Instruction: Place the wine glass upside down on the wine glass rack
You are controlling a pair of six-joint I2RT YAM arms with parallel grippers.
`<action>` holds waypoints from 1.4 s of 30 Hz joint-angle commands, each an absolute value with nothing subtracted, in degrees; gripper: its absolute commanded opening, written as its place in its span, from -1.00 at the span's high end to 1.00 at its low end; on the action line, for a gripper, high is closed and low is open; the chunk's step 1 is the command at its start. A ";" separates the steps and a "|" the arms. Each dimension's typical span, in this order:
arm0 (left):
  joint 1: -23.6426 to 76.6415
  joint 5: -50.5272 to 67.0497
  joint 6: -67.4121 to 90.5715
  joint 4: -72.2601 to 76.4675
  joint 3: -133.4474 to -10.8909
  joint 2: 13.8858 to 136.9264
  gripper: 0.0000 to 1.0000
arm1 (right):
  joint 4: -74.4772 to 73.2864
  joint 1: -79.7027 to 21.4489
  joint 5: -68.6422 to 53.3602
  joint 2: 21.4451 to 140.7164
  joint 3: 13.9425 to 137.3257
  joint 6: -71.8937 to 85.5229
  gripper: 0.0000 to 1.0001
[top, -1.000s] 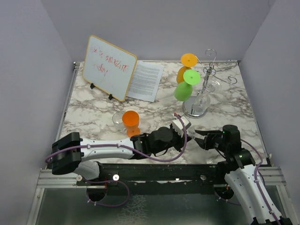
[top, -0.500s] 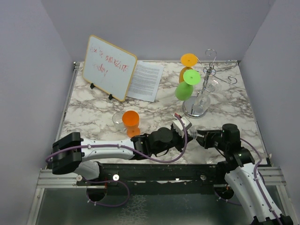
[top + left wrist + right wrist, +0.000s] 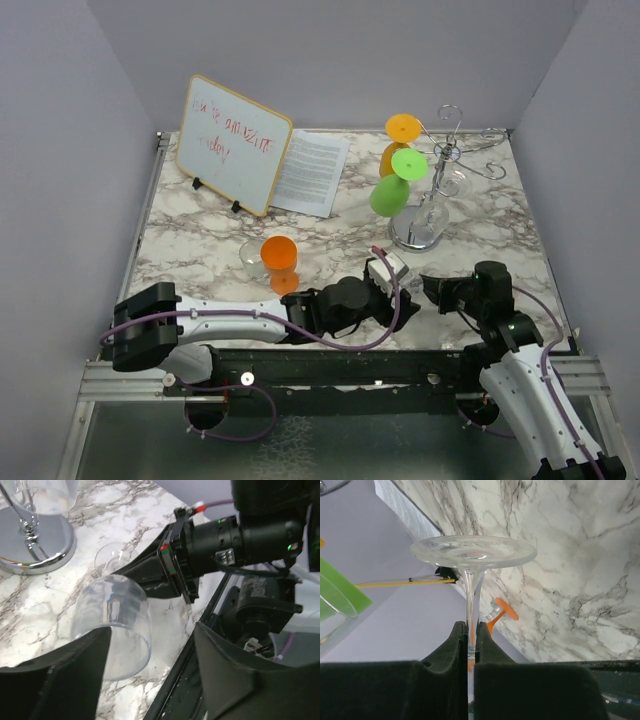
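A clear wine glass (image 3: 112, 625) lies level between my two grippers, well above the marble near the table's front edge. Its bowl sits between the spread fingers of my left gripper (image 3: 150, 670), which is open, with the rim beside the left finger (image 3: 65, 680). My right gripper (image 3: 471, 627) is shut on the thin stem (image 3: 471, 600), just behind the round foot (image 3: 473, 552). In the top view my left gripper (image 3: 395, 275) and right gripper (image 3: 432, 290) face each other. The chrome wine glass rack (image 3: 440, 165) stands behind them at the back right, its disc base (image 3: 35, 545) close by.
A green glass (image 3: 392, 192) and an orange glass (image 3: 398, 140) hang upside down on the rack's left arms. An orange-footed glass (image 3: 270, 255) lies on the marble left of centre. A whiteboard (image 3: 232, 143) and a paper sheet (image 3: 312, 172) stand at the back left.
My left gripper has let go of the glass and opened. My right gripper has closed on the stem. Both arms have barely shifted.
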State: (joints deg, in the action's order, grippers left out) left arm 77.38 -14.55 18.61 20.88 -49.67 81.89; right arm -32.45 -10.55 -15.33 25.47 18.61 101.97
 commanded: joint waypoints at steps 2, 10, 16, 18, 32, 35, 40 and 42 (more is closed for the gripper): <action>77.30 -18.43 22.94 23.56 -46.49 79.39 -0.59 | -33.37 -10.85 -7.22 26.56 20.88 89.72 0.99; 76.61 -14.77 24.58 22.83 -45.88 72.39 -0.97 | -25.46 -10.94 3.90 22.56 20.35 66.61 0.98; 74.19 -12.15 25.27 19.54 -49.59 69.28 -0.98 | -16.69 -10.90 4.71 13.28 18.92 49.11 0.99; 73.00 -9.54 25.80 17.39 -51.95 69.64 -0.98 | -14.39 -10.92 4.57 9.25 18.18 45.45 0.99; 71.87 -5.51 27.14 13.85 -59.16 70.95 -0.98 | -2.95 -10.90 -8.59 1.32 19.55 18.61 0.99; 70.11 -2.90 30.22 12.01 -61.52 71.72 -0.98 | 3.22 -10.94 -17.35 0.75 18.12 18.80 0.99; 63.18 7.07 40.95 9.37 -63.63 71.83 -0.98 | 11.25 -10.97 -27.71 3.04 17.53 17.49 0.99; 60.05 11.41 45.76 9.59 -63.27 71.81 -0.98 | 12.05 -10.92 -31.28 5.02 18.98 15.90 0.99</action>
